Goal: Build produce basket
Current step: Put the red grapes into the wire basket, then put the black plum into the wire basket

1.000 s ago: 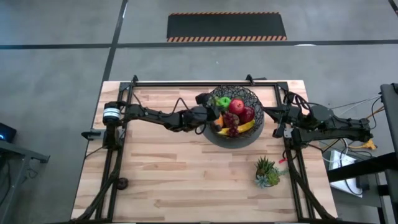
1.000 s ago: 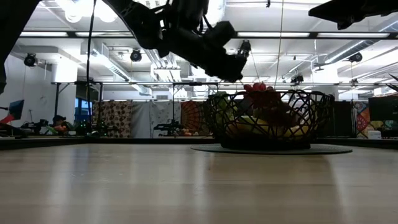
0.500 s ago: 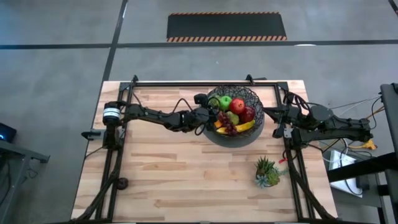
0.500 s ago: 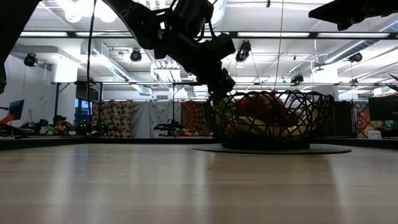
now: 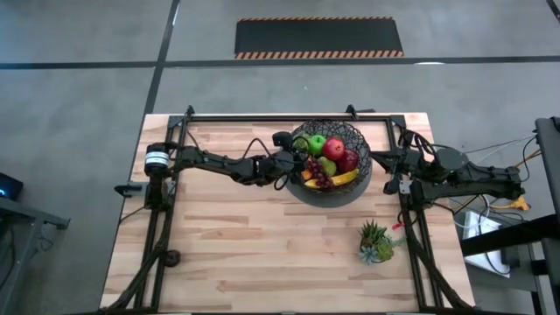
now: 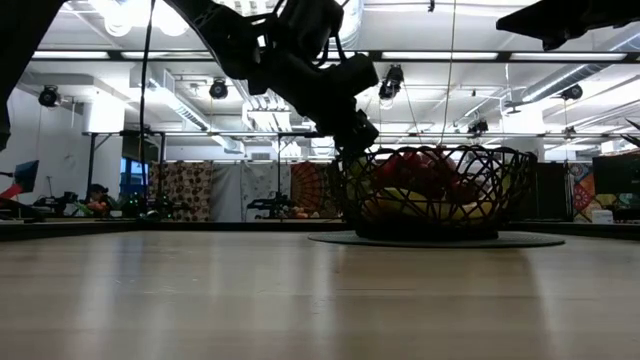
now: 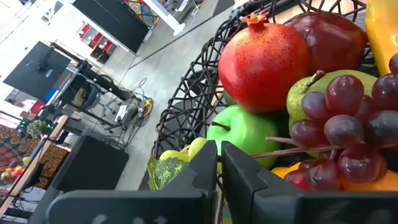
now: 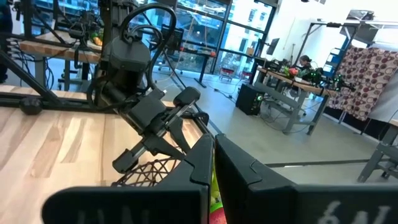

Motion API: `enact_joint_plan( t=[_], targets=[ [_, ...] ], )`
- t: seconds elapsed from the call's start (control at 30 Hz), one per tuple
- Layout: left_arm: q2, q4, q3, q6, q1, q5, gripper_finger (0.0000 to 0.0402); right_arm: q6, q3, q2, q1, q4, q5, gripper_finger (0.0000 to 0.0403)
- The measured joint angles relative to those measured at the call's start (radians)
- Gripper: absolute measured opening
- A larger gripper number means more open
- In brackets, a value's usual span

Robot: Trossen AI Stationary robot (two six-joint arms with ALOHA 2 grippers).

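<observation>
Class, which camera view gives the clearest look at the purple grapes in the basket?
The left wrist view: the purple grapes fill its side, each berry distinct. The high view shows only a small dark cluster among the fruit; the low view hides them behind basket wire; the right wrist view misses them.

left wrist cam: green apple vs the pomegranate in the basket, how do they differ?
Colour: the green apple is plain bright green, the pomegranate speckled red. Top: the apple shows a thin brown stem, the pomegranate a frilled crown. Place: the apple lies nearer the left hand, the pomegranate beyond it. Both are round and lie inside the wire basket.
</observation>
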Motion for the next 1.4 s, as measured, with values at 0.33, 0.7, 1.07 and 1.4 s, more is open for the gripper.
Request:
enact_joint_plan(
  t=[0.33,0.7,1.07,1.4],
  targets=[
    [-0.033,0.001,0.000,-0.025,-0.002,-0.002,0.0093,0.010,0.000,0.000,0.000,-0.016,0.000,0.0009],
    [-0.138,-0.132,0.000,-0.054,-0.065,-0.003,0.0135,0.002,0.000,0.012,0.000,-0.012,0.000,0.0009],
    [-0.352,-0.454,0.000,-0.251,-0.234,0.047,0.0135,-0.015,-0.001,0.117,0.000,0.063,-0.009,0.0009],
    [-0.561,-0.970,0.000,-0.910,-0.273,0.374,0.0135,-0.153,-0.001,0.314,0.000,0.392,-0.009,0.0009]
  ],
)
